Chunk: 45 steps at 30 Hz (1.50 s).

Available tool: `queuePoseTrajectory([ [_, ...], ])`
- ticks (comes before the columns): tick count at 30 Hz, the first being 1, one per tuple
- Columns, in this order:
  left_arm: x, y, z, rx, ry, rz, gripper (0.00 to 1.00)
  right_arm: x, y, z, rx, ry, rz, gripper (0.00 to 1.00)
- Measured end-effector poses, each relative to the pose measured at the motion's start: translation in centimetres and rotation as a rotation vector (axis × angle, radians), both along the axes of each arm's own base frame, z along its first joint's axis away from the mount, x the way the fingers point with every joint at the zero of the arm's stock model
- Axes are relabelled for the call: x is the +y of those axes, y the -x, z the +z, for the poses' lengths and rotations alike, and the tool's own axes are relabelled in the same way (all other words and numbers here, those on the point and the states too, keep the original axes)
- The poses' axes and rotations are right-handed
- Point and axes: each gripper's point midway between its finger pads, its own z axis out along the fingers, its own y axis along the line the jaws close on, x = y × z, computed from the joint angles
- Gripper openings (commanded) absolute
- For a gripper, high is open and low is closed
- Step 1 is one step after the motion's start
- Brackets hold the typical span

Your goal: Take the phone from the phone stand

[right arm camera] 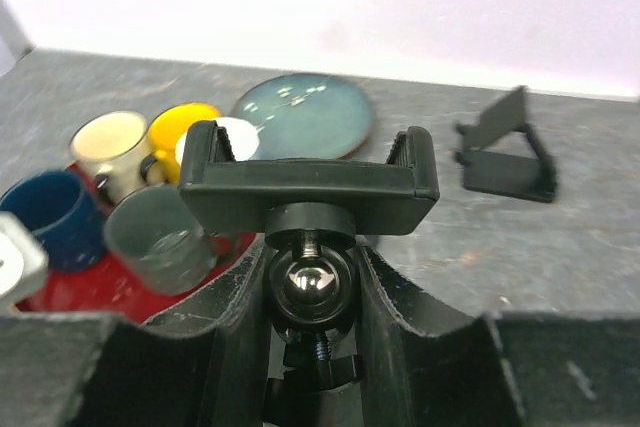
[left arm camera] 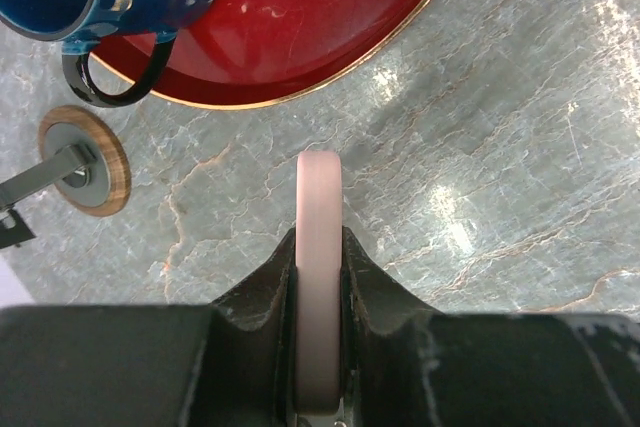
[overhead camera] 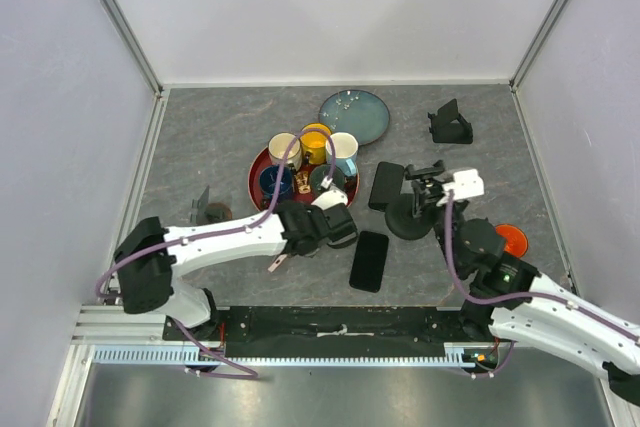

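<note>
Between the jaws of the left gripper (left arm camera: pixel 318 239) stands a thin pale-pink slab (left arm camera: pixel 318 187), seen edge-on. I take it for the phone, though its face is hidden. The jaws are closed tight on both its flat sides and it hangs over the bare table (left arm camera: pixel 480 147), just beside the red tray (left arm camera: pixel 300 37). The clamp of the stand (right arm camera: pixel 308 179) is empty, so the phone is already out and only the putting down seems to remain.

To do this well, I would lower the phone slowly until its free edge meets the table, then tilt it flat. The jaws should open only when the table carries it. The place should be away from the tray rim and from the black phone (overhead camera: pixel 369 260) lying near.

The left arm reaches from its base across to the middle of the table, with the wrist bent back and down. The right gripper (right arm camera: pixel 310 257) clasps the ball joint of the stand under the clamp. Its arm comes forward high above the table from the right side.
</note>
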Motion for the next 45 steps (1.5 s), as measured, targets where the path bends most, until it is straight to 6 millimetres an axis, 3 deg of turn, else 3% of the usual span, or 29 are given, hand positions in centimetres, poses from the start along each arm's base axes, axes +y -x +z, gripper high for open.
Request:
queuePoseTrajectory([
  [2, -0.4, 0.0, -0.2, -0.01, -0.041, 0.006, 0.07, -2.4, 0.1, 0.8, -0.021, -0.035, -0.091, 0.0],
  [5, -1.2, 0.1, -0.6, -0.023, -0.105, 0.013, 0.14, -4.3, 0.3, 1.4, -0.036, -0.068, -0.169, 0.0],
  [6, -1.4, 0.2, -0.7, -0.029, -0.125, 0.012, 0.21, -4.8, 0.3, 1.4, -0.037, -0.072, -0.188, 0.0],
  [8, -1.9, 0.4, -1.1, -0.04, -0.173, 0.006, 0.37, -5.4, 0.3, 1.3, -0.035, -0.081, -0.22, 0.0],
  [12, -3.6, 0.8, -2.6, -0.055, -0.207, 0.011, 0.55, -6.1, 0.5, 0.5, -0.029, -0.082, -0.252, 0.0],
  [16, -4.9, 1.5, -4.4, -0.05, -0.229, 0.009, 0.66, -6.7, 0.6, 0.5, -0.032, -0.088, -0.27, 0.0],
  [20, -5.7, 1.5, -5.0, -0.052, -0.222, 0.008, 0.77, -6.8, 0.6, 0.5, -0.032, -0.087, -0.277, 0.0],
  [30, -9.7, 0.9, -5.1, -0.051, -0.069, -0.022, 0.86, -6.5, -0.2, -1.0, 0.004, -0.013, -0.318, 0.0],
  [38, -12.1, -0.1, -5.1, -0.009, 0.079, -0.041, 0.88, -7.9, -2.8, -3.4, 0.073, 0.038, -0.42, 0.0],
  [42, -11.9, -1.1, -2.8, 0.001, 0.216, -0.028, 0.88, -9.6, -4.6, -3.8, 0.098, 0.037, -0.499, 0.0],
  [45, -10.7, -3.2, 1.0, -0.029, 0.357, 0.01, 0.88, -11.0, -6.1, -4.1, 0.11, 0.025, -0.553, 0.0],
])
